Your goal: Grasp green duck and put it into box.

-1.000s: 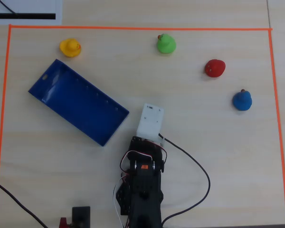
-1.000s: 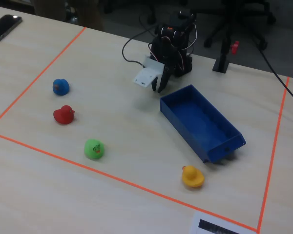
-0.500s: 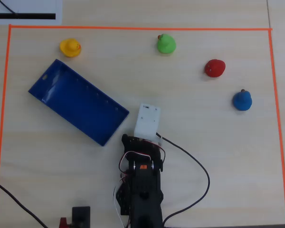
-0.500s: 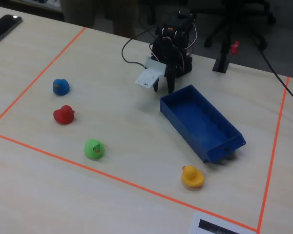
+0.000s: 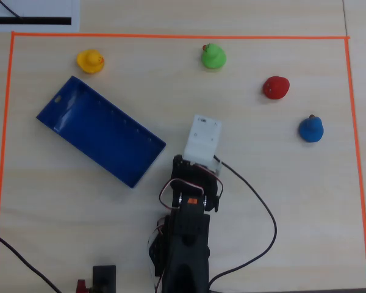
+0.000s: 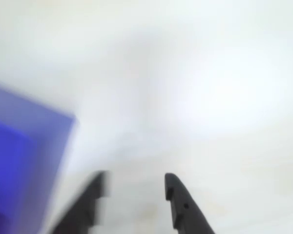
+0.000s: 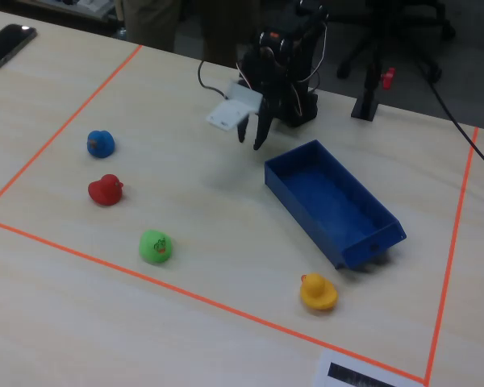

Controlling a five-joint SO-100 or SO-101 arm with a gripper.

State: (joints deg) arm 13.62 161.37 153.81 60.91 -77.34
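The fingers [image 7: 251,139] hang a little apart and hold nothing, near the box [image 7: 331,201]. The green duck [image 7: 155,246] sits on the surface [image 7: 226,258], lower left in the fixed view.

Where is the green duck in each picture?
Overhead view: green duck near the top, a bit right of centre, by the orange tape.
Wrist view: not in it; only the fingers and a blue corner show.
Fixed view: lower left.
Shared landmark: the box.
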